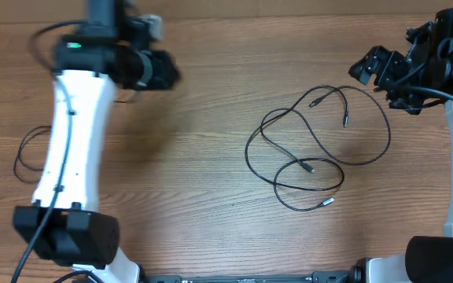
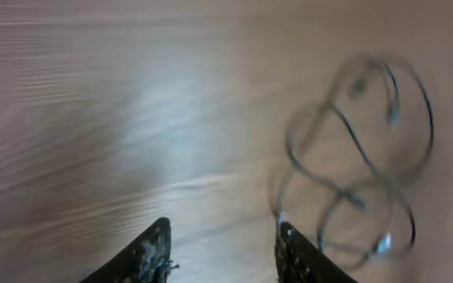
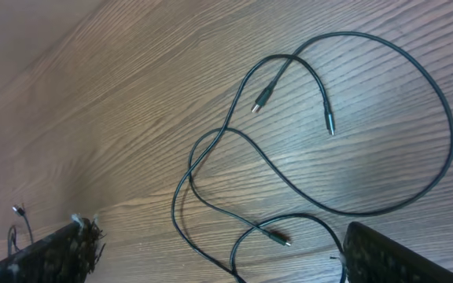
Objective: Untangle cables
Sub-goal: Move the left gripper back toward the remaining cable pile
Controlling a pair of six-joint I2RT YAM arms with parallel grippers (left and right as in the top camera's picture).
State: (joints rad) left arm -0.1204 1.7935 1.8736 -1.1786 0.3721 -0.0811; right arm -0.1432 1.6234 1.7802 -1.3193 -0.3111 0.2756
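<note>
**Main tangle not yet parted**

My right gripper is spread wide, my left part open, and both carry nothing. The left gripper [image 2: 223, 228] hangs over bare table [image 1: 195, 157], and the right gripper [image 3: 219, 232] hangs at the far right. The cables [image 1: 309, 167] lie right of centre in loose loops crossing at several spots, plugs free. One single thin loop [image 1: 18, 153] lies well apart beside my left arm [image 1: 73, 157]. I judge most of the parting remains. Nothing blocks the way.

My left wrist view shows the cables [image 2: 352, 141] blurred (plugs unreadable); the right wrist view's bottom edge cuts them.
</note>
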